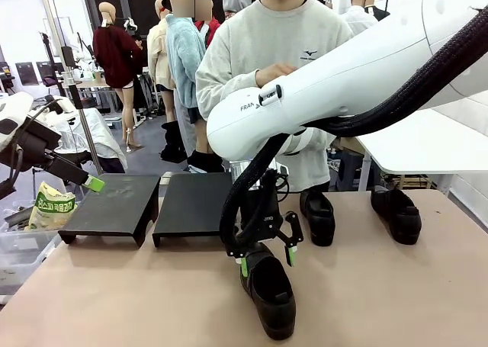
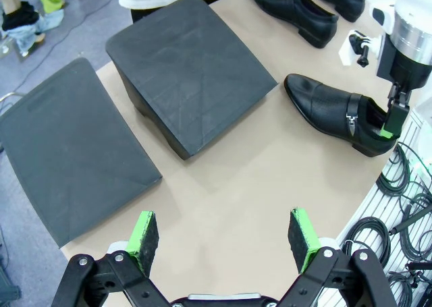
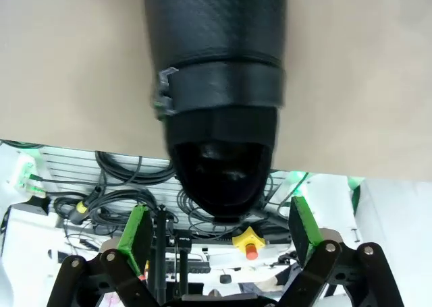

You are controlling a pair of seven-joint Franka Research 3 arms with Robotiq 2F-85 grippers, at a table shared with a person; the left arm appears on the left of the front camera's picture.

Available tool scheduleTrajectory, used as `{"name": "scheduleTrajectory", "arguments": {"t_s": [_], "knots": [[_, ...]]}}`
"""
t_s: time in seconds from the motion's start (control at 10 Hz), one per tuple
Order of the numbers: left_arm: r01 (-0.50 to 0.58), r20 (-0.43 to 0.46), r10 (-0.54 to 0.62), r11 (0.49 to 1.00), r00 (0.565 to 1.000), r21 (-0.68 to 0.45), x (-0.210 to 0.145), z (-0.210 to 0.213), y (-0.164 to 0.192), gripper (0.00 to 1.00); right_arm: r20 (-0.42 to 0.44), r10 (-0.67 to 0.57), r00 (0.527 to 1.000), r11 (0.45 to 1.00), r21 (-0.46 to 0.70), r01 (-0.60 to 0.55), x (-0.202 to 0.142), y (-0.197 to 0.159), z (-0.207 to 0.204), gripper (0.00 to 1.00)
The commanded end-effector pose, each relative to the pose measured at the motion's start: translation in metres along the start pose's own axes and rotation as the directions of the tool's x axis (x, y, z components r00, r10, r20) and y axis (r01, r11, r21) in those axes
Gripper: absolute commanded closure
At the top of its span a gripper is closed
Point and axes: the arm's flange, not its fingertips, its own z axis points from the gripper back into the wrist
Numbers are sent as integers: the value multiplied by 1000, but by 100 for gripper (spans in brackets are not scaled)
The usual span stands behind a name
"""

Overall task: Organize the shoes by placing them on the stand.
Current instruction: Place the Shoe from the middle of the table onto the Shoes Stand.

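Three black shoes (image 1: 268,290) upright; sloped stand (image 1: 114,202) beside them.

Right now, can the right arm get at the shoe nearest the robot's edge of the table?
Probably yes. The right gripper hangs open, straddling the heel end of that shoe, and nothing lies between the two. It looks able to close on it from there.

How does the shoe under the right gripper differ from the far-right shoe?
The near shoe lies toward the robot's side; the far-right shoe sits farther back. The right gripper hangs open over the near shoe; the far-right shoe stands alone. Both are black and off the stand.
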Motion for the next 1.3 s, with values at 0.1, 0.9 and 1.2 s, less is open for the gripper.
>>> {"name": "scheduleTrajectory", "arguments": {"t_s": [0.1,0.9,1.2], "knots": [[1,6,-1,1000,1000,-10,-1,0,1,0,25,-107,994,994,31,106,-68,-93,-35,0],[-108,-429,170,980,887,166,29,-22,-114,0,49,-304,951,893,363,266,-73,-242,-101,0],[-96,-434,174,976,884,195,19,-36,-123,0,43,-365,930,859,401,318,-95,-256,-95,0]]}}
